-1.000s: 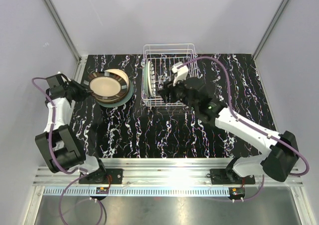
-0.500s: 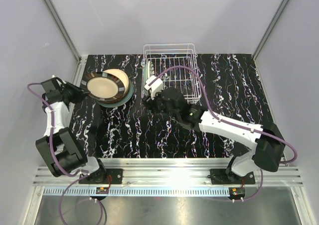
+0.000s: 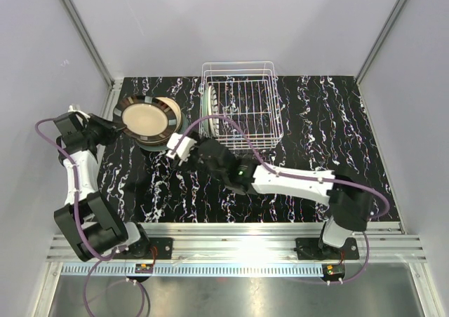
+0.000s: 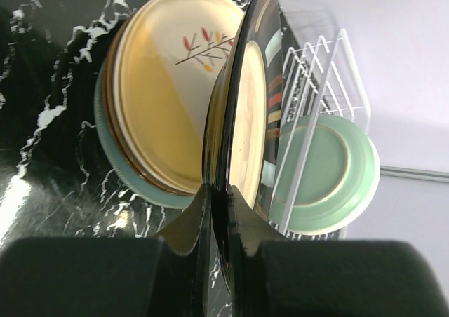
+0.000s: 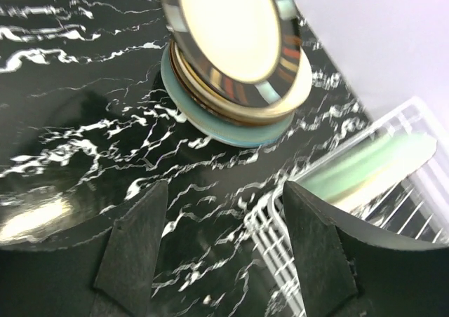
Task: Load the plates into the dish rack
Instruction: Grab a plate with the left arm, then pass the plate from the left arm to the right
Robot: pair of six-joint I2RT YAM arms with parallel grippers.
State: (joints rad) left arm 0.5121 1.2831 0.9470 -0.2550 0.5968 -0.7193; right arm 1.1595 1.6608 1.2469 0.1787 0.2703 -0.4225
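A stack of plates [image 3: 163, 136] lies at the back left of the table. My left gripper [image 4: 223, 205] is shut on the near rim of the top one, a dark-rimmed plate with a cream centre [image 3: 146, 118] [image 4: 242, 120], which is tilted up off the stack. Under it shows a cream plate with a leaf motif [image 4: 168, 85]. One pale green plate [image 3: 206, 106] [image 4: 323, 173] stands on edge at the left end of the dish rack [image 3: 245, 110]. My right gripper [image 5: 224, 191] [image 3: 195, 147] is open and holds nothing, well above the table between stack and rack.
The white wire rack's near left corner [image 5: 337, 212] lies just right of my right fingers. The right arm [image 3: 295, 180] stretches across the table in front of the rack. A metal rail [image 3: 238, 229] runs along the near edge, and grey walls close the back and sides.
My right gripper has pulled out of the rack, swung left toward the stack and opened wider. The left gripper has lifted the tilted dark-rimmed plate slightly higher.
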